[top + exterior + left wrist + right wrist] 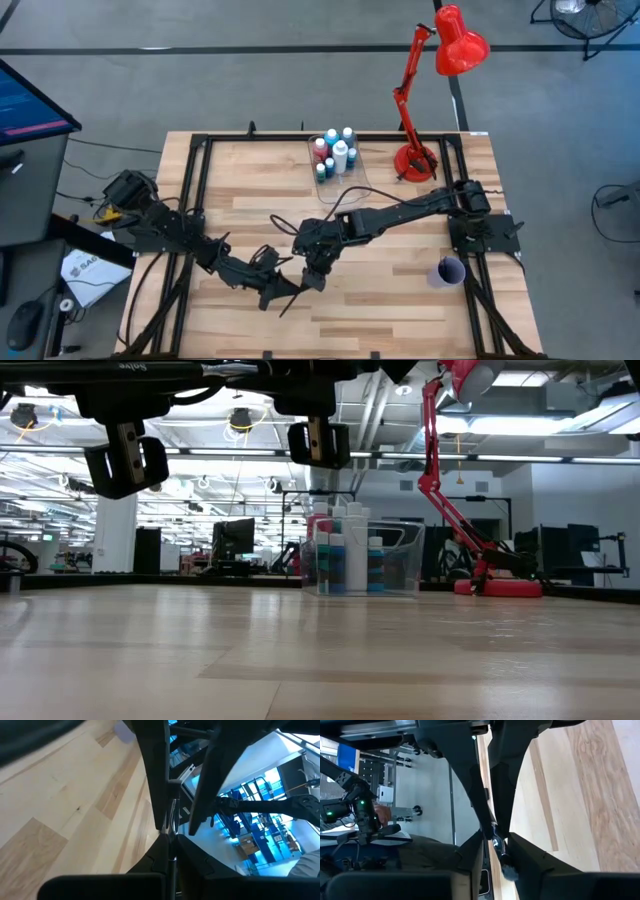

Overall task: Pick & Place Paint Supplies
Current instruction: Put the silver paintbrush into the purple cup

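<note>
Meeting mid-air over the front-middle of the table (400, 300), with the left end effector (283, 290) just beside the right end effector (314, 272), tip to tip. Pinched fully shut, on the left side, around a thin dark paintbrush (173, 817), its shaft running straight out between the fingers. Closed down narrow on the right side too, around the same brush (496, 836), with the bristle end poking out past the fingertips toward the wrist. Judged a hand-over: 2 grips on 1 brush, probably so that the brush can be re-gripped at a better angle for setting down. Not yet released by either side, as far as can be seen.

Well beyond the right end effector, toward the far edge, a clear box (360, 172) already holding the paint bottles (338, 153), standing upright and packed close, apparently the drop-off spot. Off to the right end effector's own arm side, near the table's front, a small purple cup (447, 270), standing alone. Just past the box, a red desk lamp (415, 160), clear of both arms.

Nothing legible on the bottle labels: too small. Only a partial "SAG" on a white bag (82, 268) lying on the floor, outward of the left arm; the rest hidden.
</note>
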